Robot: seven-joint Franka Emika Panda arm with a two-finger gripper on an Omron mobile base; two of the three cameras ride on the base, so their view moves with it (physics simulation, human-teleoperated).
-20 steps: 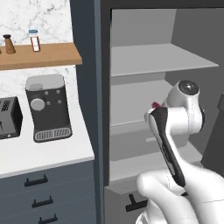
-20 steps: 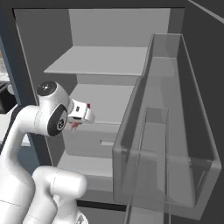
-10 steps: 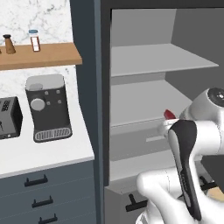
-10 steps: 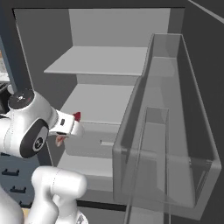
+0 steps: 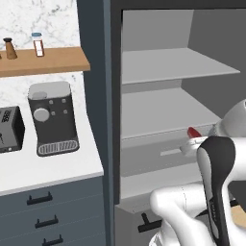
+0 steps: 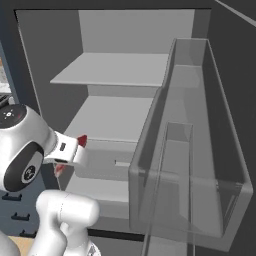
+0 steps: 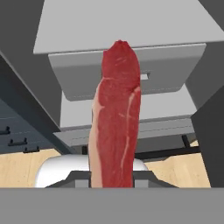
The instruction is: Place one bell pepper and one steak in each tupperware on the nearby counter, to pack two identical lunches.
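My gripper (image 7: 111,178) is shut on a steak (image 7: 116,118), a long raw red slab with white fat streaks that stands up between the fingers. From the left base view the steak's red tip (image 5: 193,132) pokes out above the gripper (image 5: 192,142), in front of the open fridge's lower shelves. In the right base view the gripper (image 6: 74,151) is seen at the left with red steak (image 6: 82,140) at its end. The counter (image 5: 48,168) lies left of the fridge. The bell peppers and the tupperware are out of view.
The fridge stands open with bare grey shelves (image 5: 163,65) and a drawer (image 7: 131,72) below them. Its door (image 6: 200,150), with clear bins, swings out at the right. A coffee machine (image 5: 52,117) and a toaster (image 5: 9,129) stand on the counter under a wooden shelf (image 5: 43,60).
The arm has drawn back out of the fridge with the steak still held, and the hand is now lower and nearer the base. The grip has not changed.
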